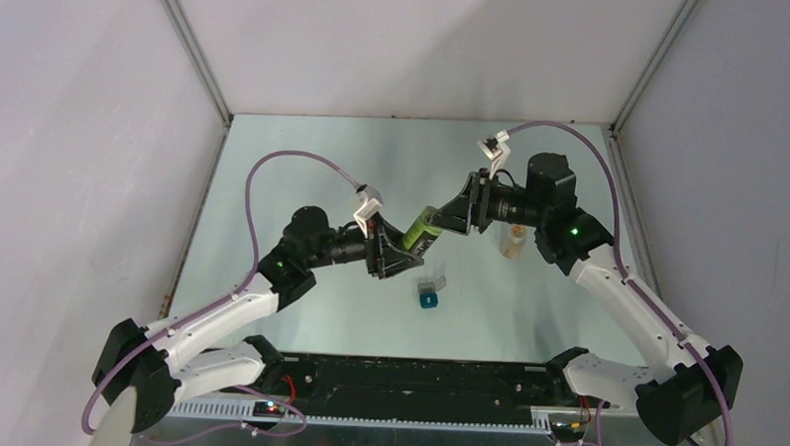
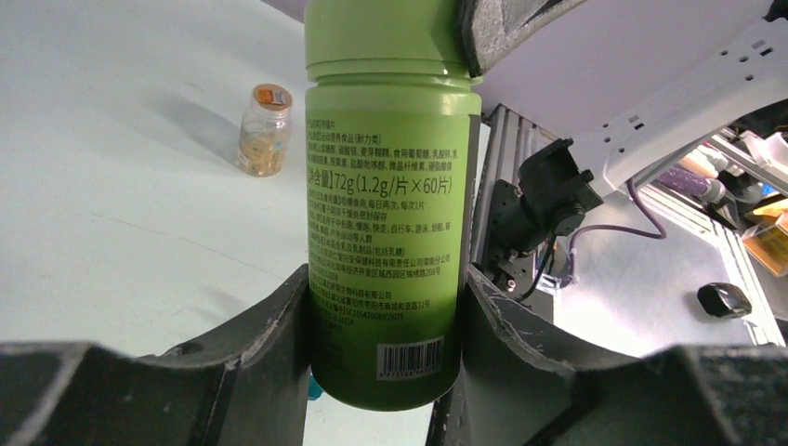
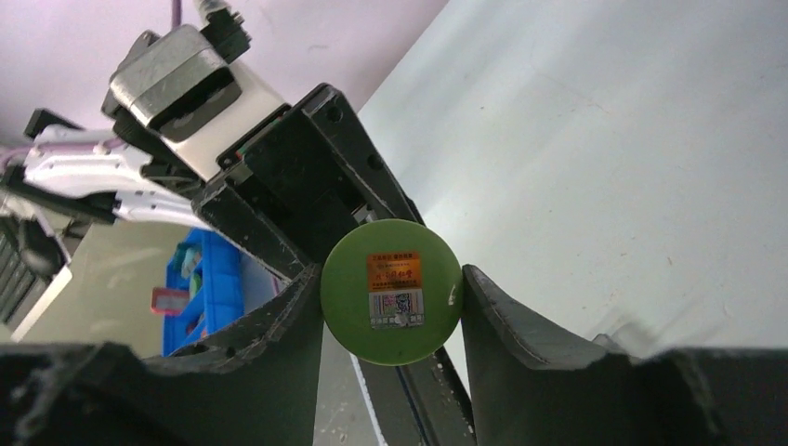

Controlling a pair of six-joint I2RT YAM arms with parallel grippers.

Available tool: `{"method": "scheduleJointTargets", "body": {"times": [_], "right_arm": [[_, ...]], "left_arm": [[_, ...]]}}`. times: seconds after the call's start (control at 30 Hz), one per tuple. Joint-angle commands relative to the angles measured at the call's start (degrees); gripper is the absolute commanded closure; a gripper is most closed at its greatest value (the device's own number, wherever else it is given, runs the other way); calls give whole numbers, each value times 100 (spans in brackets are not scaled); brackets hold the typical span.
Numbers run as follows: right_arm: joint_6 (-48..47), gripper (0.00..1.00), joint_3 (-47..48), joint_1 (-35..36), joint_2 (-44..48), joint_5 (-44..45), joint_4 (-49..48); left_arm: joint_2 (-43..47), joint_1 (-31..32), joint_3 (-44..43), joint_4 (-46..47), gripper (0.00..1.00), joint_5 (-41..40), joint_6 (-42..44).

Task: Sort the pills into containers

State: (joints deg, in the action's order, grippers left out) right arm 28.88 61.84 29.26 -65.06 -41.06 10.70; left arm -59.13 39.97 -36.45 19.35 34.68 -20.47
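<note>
**Top view.** Two arms, meeting at frame centre. Between them one green bottle (image 1: 423, 228), slanted from lower left to upper right. Clamped at its lower end by the left fingers (image 1: 388, 255) and at its upper end by the right fingers (image 1: 455, 215). Right of centre, beside the right arm, one beige bottle (image 1: 512, 242) with an orange top, upright on the pale surface (image 1: 304, 160), apart from the green one. Just below centre, one small teal block (image 1: 428, 301) and one clear piece (image 1: 432, 283) right above it; touching or not, cannot tell.

**Left wrist view.** The green bottle (image 2: 386, 232) filling the middle, printed text and one barcode facing the lens. Gripped tight low on its body between the two dark left fingers (image 2: 269, 334). At the top edge, one grey pad of the right fingers (image 2: 506, 32) against the green cap (image 2: 381, 32). Upper left: the one beige bottle (image 2: 264, 130), upright, yellowish-brown contents, well apart.

**Right wrist view.** The round green cap (image 3: 392, 291) end-on, lower centre, bearing one orange sticker (image 3: 394, 271). Pinched between the two right fingers (image 3: 525, 325), touching both.
</note>
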Motion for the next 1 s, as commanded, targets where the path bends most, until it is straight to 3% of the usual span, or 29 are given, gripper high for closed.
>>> {"method": "scheduleJointTargets", "body": {"times": [0.0,0.3,0.57,0.9,0.97], "right_arm": [[-539,73,234,-254,190,-1118,-305],[-960,79,163,-609,453,-2741,-2054],[-2088,79,170,-595,664,-2931,-1952],[-2326,79,170,-695,620,-3033,-1947],[-2126,68,165,-686,577,-2863,-1952]], "left_arm": [[260,-19,11,331,100,136,102],[301,-20,-112,27,100,1195,440],[275,-20,-137,-30,100,1697,650],[326,-20,-5,235,100,1959,547],[350,-17,-10,210,100,1821,541]]}}
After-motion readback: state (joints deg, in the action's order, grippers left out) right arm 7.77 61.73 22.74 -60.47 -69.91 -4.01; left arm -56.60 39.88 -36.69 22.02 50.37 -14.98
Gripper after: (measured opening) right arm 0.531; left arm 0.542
